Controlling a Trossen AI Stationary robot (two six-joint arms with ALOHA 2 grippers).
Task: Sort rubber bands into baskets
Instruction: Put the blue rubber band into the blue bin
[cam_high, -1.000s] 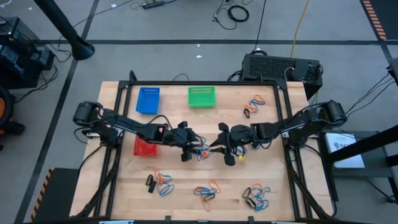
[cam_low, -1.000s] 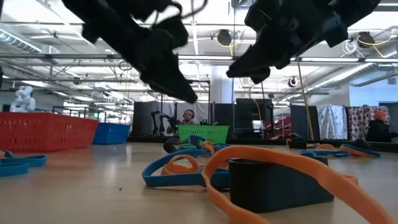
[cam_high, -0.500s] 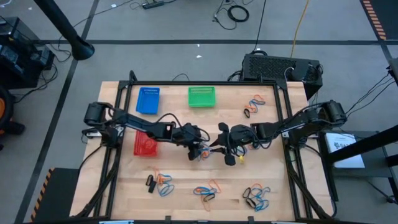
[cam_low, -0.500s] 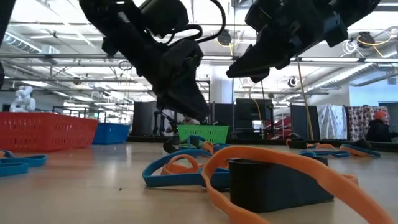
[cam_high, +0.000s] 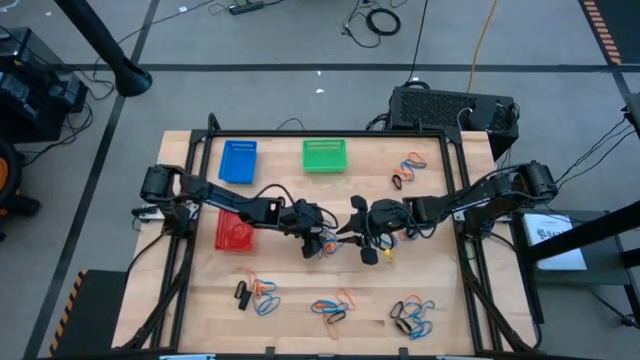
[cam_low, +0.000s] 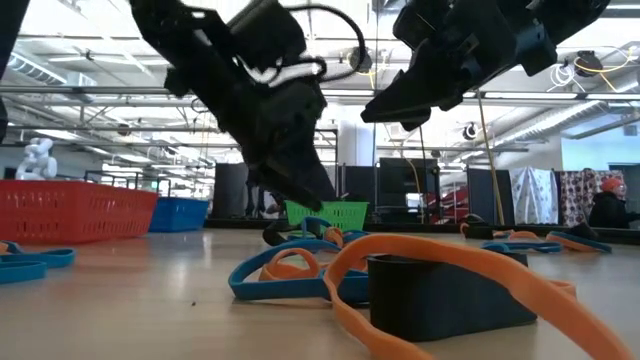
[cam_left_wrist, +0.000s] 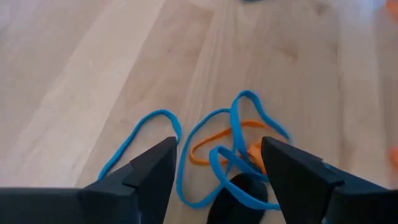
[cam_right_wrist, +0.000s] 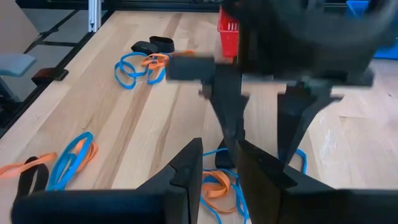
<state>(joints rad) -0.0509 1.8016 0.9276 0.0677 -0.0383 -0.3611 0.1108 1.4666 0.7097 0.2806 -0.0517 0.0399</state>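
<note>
Since a second ago, the left pincer (cam_high: 318, 243) has slid toward mid-table and spread its fingers wide.

It hovers released over a tangle of blue and orange rubber bands (cam_left_wrist: 231, 149) at the middle of the table (cam_high: 440, 260), gripping nothing. Facing it, the right pincer (cam_high: 362, 240) hangs just beside the same tangle, its fingers narrowly parted; whether it grasps anything I cannot tell. Blue basket (cam_high: 238, 161), green basket (cam_high: 324, 155) and red basket (cam_high: 232, 237) stand apart.

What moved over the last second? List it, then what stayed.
The left gripper swung toward the table's middle, came down over the tangle of blue and orange bands and opened. It holds nothing. The right gripper, the baskets and the other band piles stayed put.
</note>
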